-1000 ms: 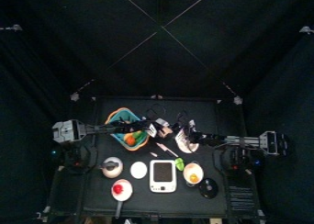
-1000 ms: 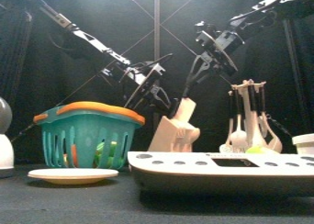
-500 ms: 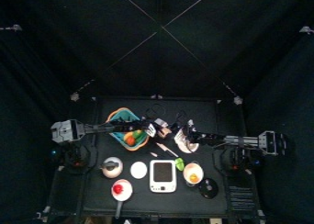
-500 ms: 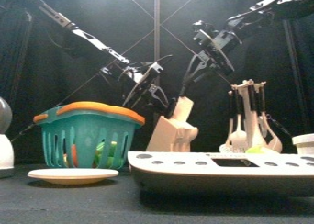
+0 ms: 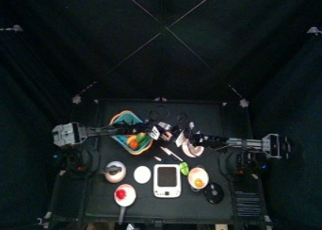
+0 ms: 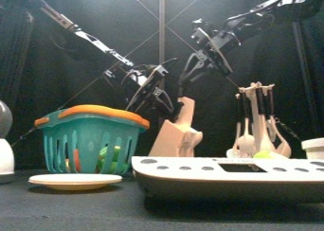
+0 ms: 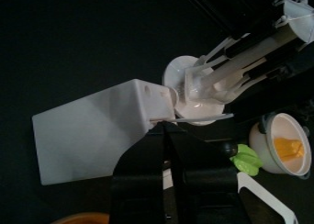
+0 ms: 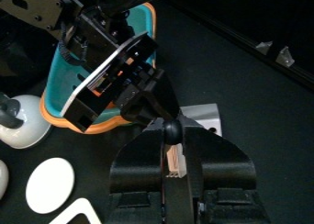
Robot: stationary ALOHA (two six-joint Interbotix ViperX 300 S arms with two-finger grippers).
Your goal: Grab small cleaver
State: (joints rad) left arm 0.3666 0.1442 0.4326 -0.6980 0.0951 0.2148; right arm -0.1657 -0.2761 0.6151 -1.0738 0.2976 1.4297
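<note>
Our right pincer (image 8: pixel 170 136) is clenched on a black handle, which we take for the cleaver (image 8: pixel 172 160); the blade we cannot make out. Over the last second the grip has stayed the same, while the pincer has drifted sideways in the air and now hangs above the block (image 6: pixel 184 133), which stands near the middle of the surface (image 6: pixel 76 211). We judge the grab itself done: the cleaver is up off the surface in our hold, and what remains is carrying it clear. Our left pincer (image 7: pixel 166 140) sits right at the block's edge, perhaps steadying it; whether it is clenched we cannot tell. The basket (image 6: pixel 86 140) stands beside the block, toward the surface's left edge
</note>
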